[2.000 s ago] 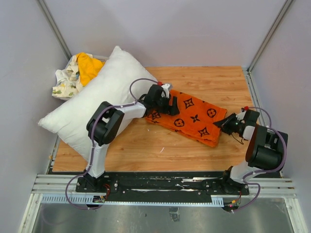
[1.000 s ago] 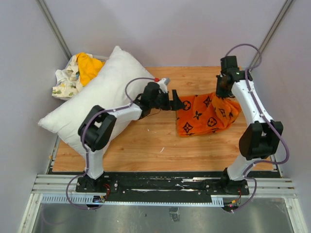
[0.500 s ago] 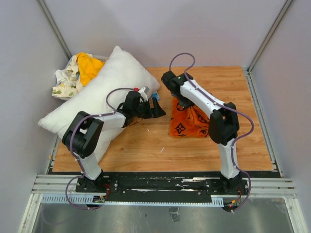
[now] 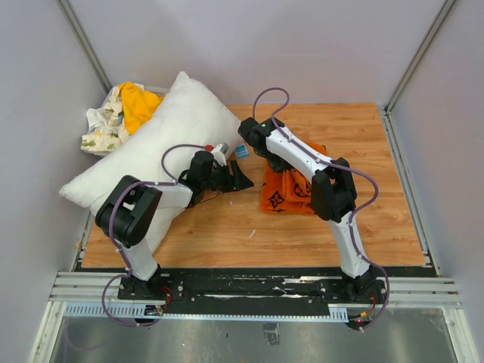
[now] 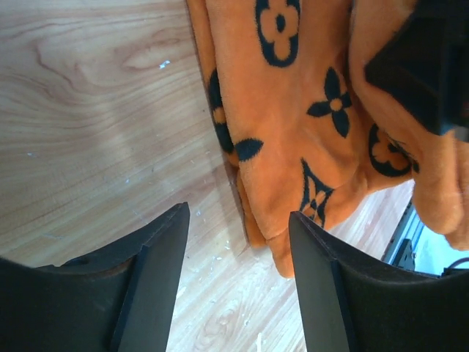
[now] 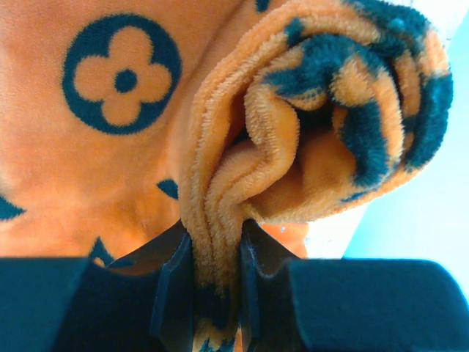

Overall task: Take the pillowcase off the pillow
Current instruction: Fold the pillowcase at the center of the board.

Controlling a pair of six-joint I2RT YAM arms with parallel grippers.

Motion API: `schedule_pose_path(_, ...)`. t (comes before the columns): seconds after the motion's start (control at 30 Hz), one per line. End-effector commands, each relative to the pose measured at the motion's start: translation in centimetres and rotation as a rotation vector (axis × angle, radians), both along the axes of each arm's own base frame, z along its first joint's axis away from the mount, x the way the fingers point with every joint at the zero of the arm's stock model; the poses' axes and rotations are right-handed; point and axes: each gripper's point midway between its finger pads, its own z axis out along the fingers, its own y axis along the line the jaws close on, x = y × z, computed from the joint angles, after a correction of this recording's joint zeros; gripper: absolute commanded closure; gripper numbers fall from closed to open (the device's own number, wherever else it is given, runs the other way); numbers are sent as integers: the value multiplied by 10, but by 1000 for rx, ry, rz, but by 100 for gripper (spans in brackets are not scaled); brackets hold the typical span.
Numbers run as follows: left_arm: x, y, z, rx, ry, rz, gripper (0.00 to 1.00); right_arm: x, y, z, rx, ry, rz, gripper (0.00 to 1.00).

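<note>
Right wrist — right hand (image 6: 212, 264) pinches the pillowcase (image 6: 124, 161); left hand (image 5: 238, 220) is out of view.

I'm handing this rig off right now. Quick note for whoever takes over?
Left gripper: open, empty, low over the table beside the pillowcase.
Right gripper: shut on a fold of the pillowcase.
Pillowcase bunched on the table, apart from the bare pillow at far left.
Done: cover is off.
Left: probably release the fold, retract both arms.
</note>
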Motion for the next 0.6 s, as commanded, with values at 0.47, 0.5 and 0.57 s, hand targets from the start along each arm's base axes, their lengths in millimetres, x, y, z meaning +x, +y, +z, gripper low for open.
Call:
schedule_pose_path(0.47,3,-19,-22,-74,29,-33,62,16,68,-50,314,-22,-8,66)
schedule_pose_path(0.5,4,-21,-24,-80,29,-36,64,17,69,-51,317,-24,-8,66)
schedule_pose_path(0.57,4,-25,-25,-90,29,-42,66,17,70,-52,328,-28,-13,66)
